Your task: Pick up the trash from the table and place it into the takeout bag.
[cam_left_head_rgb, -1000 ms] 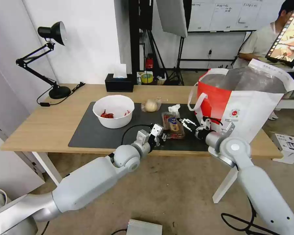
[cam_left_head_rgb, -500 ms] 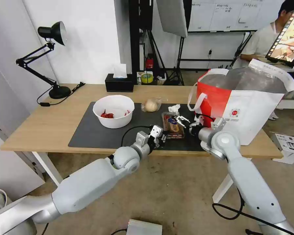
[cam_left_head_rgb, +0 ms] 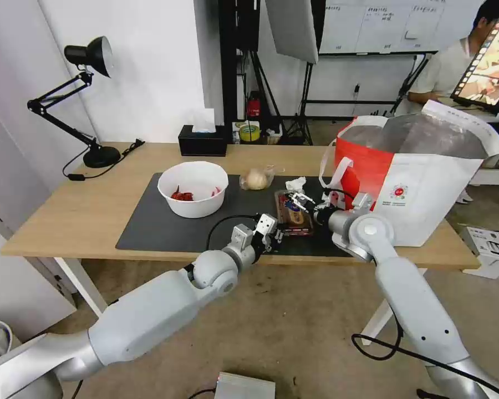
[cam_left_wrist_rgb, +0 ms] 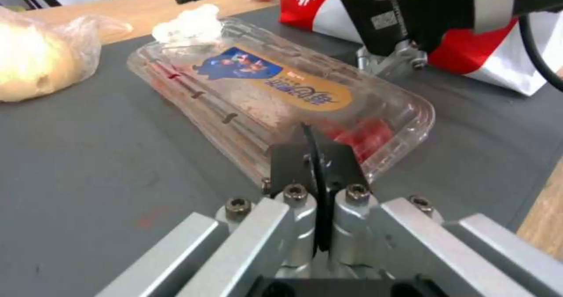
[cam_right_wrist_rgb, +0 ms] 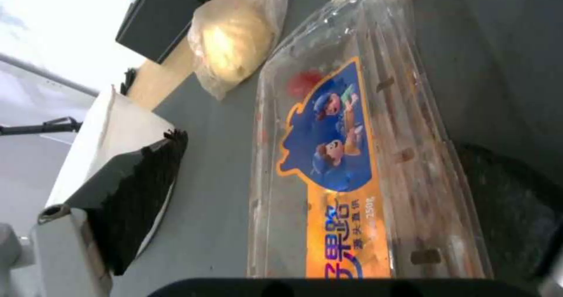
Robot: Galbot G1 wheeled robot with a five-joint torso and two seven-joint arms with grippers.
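The clear clamshell box (cam_left_head_rgb: 294, 219) lies on the dark mat (cam_left_head_rgb: 166, 227), left of the red-and-white takeout bag (cam_left_head_rgb: 427, 183). My right gripper (cam_left_head_rgb: 302, 200) hangs open over the box's far half, one black finger (cam_right_wrist_rgb: 140, 196) beside the box (cam_right_wrist_rgb: 346, 165). My left gripper (cam_left_head_rgb: 275, 233) is shut, and its tips (cam_left_wrist_rgb: 316, 156) meet the near rim of the box (cam_left_wrist_rgb: 246, 81). The white bowl (cam_left_head_rgb: 193, 188), the bagged bun (cam_left_head_rgb: 255, 178) and the crumpled tissue (cam_left_head_rgb: 295, 183) rest farther back on the mat.
A black desk lamp (cam_left_head_rgb: 88, 61) stands at the far left of the table (cam_left_head_rgb: 72, 210), and a black tissue box (cam_left_head_rgb: 202, 141) at its back edge. A white box (cam_left_head_rgb: 488, 252) and a metal case (cam_left_head_rgb: 244, 387) sit on the floor.
My right gripper has swung left from beside the takeout bag to above the clamshell box. The left gripper has hardly moved.
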